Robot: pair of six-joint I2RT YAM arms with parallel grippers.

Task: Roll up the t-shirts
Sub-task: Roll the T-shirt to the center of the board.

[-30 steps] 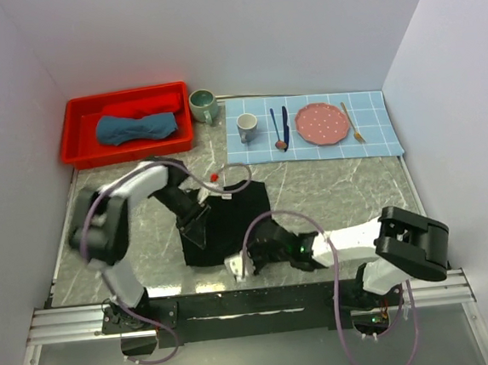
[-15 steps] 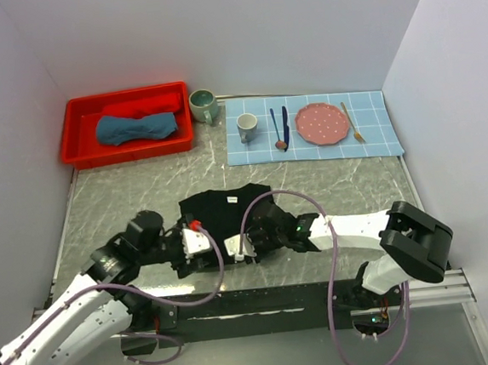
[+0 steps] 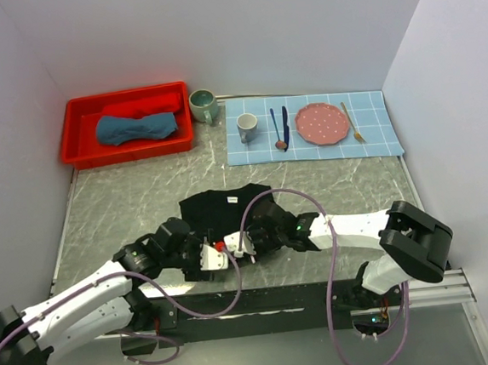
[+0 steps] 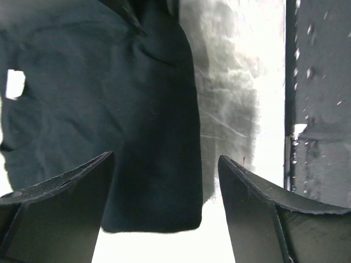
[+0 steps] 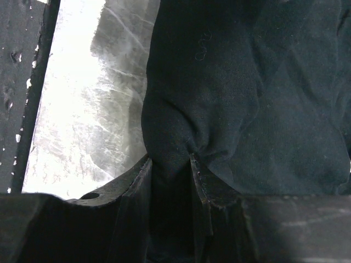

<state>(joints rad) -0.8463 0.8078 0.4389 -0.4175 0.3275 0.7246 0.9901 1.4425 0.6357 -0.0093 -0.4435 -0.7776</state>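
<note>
There were three t-shirts. The black t-shirt (image 3: 225, 205) lay spread on the bench (image 3: 338, 183) near its middle, just ahead of the two arms. The teal and red t-shirts (image 3: 137, 128) sat bunched in the single red tray (image 3: 79, 107) at the far left.

At the far right lay one checked placemat (image 3: 376, 128). It carried one pink plate (image 3: 322, 123), one white cup (image 3: 247, 127) and three pieces of cutlery: a spoon and a knife between cup and plate, and a fork to the right of the plate. One green mug (image 3: 203, 105) stood between tray and placemat.

The left end effector (image 4: 164, 164) was spread wide and released, gripping nothing. A corner of the black shirt's edge lay in the gap between its fingers (image 4: 71, 181), though contact with the cloth could not be told.

The right end effector (image 5: 170, 164) was clenched almost fully, grasping a bunched fold at the black shirt's near edge — the cloth puckered where the two fingers pinched it.
</note>
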